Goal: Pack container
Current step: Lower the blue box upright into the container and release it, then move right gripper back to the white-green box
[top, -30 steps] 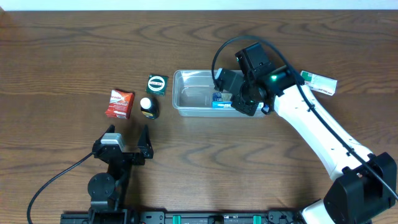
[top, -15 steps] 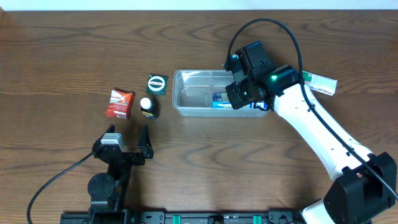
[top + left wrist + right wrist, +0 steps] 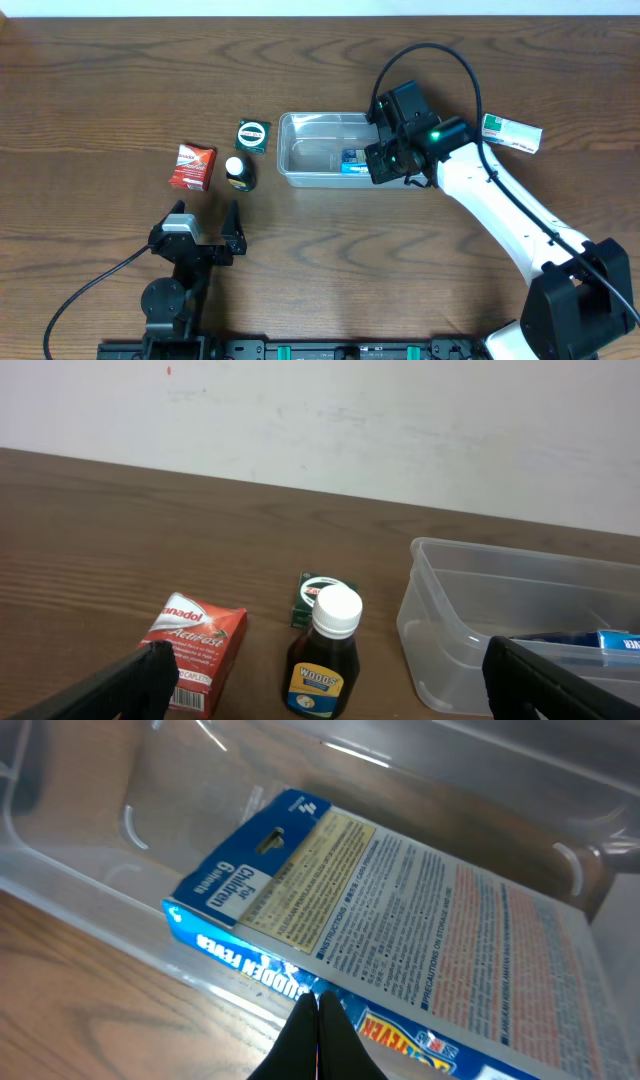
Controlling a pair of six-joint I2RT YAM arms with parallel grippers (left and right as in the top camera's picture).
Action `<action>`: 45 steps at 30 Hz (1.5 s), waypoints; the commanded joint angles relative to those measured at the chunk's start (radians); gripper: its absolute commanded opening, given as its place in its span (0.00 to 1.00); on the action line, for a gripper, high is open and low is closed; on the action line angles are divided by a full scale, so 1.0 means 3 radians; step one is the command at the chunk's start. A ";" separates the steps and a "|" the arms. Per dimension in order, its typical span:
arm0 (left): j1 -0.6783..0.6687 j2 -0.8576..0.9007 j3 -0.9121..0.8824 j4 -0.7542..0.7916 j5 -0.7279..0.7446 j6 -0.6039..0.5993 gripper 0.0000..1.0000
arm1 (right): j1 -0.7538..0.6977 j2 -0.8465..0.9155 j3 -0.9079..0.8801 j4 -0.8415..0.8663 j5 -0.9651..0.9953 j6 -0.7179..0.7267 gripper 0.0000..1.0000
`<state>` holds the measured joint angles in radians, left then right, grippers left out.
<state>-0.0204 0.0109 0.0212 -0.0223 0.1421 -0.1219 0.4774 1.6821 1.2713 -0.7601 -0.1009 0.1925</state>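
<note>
The clear plastic container (image 3: pixel 300 121) stands at the table's middle. A blue medicine box (image 3: pixel 352 165) lies flat inside it, at its right end. My right gripper (image 3: pixel 384 166) is shut and empty. In the right wrist view its fingertips (image 3: pixel 318 1012) sit just above the blue box's (image 3: pixel 400 890) front edge, by the container's near wall (image 3: pixel 90 850). My left gripper (image 3: pixel 206 235) is open and empty, low at the front left, facing the red box and the syrup bottle. In the left wrist view the left gripper (image 3: pixel 320 682) frames the items.
Left of the container are a red Panadol box (image 3: pixel 191 166), a dark Woods syrup bottle with a white cap (image 3: pixel 239 172) and a small green box (image 3: pixel 253 135). A white-and-green box (image 3: pixel 512 131) lies at the far right, behind my right arm.
My right gripper has come down a little, with the wrist turning. The blue box stays in the container. The left arm has not moved.
</note>
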 commanded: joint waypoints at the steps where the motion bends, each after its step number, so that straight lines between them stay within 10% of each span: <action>1: 0.0017 -0.0023 -0.0057 -0.0111 0.0011 0.0069 0.98 | 0.0017 0.0018 -0.0141 0.0093 0.0018 0.0061 0.01; 31: 0.0017 -0.0023 -0.0057 -0.0111 0.0011 0.0069 0.98 | -0.0048 0.0003 -0.0401 0.0638 0.0448 0.0003 0.01; 45: 0.0017 -0.0023 -0.0057 -0.0111 0.0011 0.0069 0.98 | -0.0292 -0.0254 0.0688 -0.0317 0.0599 -0.0123 0.06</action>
<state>-0.0204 0.0109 0.0212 -0.0223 0.1421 -0.1215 0.4332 1.6360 1.4269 -0.8284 0.0425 0.1703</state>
